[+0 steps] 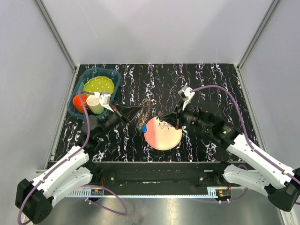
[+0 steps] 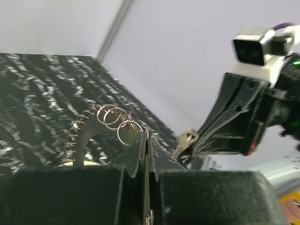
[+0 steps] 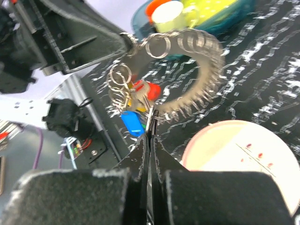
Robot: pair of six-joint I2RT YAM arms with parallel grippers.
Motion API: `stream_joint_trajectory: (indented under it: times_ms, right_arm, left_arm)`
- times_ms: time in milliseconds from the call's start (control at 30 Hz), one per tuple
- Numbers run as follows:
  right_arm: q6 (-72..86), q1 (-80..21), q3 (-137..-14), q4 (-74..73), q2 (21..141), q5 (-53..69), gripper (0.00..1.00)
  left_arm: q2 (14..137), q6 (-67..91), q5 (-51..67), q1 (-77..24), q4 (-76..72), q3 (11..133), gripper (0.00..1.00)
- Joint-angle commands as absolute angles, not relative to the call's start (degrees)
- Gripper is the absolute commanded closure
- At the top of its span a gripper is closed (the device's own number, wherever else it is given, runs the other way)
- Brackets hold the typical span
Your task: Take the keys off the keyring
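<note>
Pressed together, the right gripper (image 3: 149, 138) pinches the blade of one small silvery metal key (image 3: 149, 115), which is off the keyring, clear of the red- and blue-headed keys (image 3: 133, 123). Opposite, the left gripper (image 2: 146, 137) is clamped on the rim of the thin dark-silver, coil-edged metal keyring (image 2: 83, 140). It holds the keyring upright off the black marbled table (image 1: 211, 79), just beside the round pink plate (image 1: 164, 139). The keyring looks stiff and springy, the keys light and slick. Grip a key flat, close to its loop.

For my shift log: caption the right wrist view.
Right end effector pinching a key; left end effector holding the keyring.
</note>
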State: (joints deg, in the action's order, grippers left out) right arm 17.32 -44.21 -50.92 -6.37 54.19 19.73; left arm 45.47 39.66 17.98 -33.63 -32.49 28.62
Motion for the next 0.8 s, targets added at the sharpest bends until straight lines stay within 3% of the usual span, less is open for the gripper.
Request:
stream_joint_trajectory:
  times_ms: [0, 267, 433, 767]
  right_arm:
    - [15.9, -41.3, -54.8, -15.7, 53.8, 7.4, 1.0]
    - [19.8, -21.6, -54.9, -17.5, 65.2, 4.8, 1.0]
    - [28.0, -8.0, -54.0, -17.1, 75.8, -4.8, 1.0]
    - [34.4, 6.2, -57.2, -18.4, 91.8, -13.4, 0.98]
  left_arm:
    - [41.1, 29.8, 10.6, -33.0, -22.8, 32.0, 1.0]
    - [38.8, 21.5, 9.1, -32.9, -9.4, 35.6, 1.0]
    - [38.4, 19.6, 6.3, -32.9, -4.0, 36.7, 1.0]
    - [41.2, 18.9, 7.5, -32.9, -3.3, 38.4, 1.0]
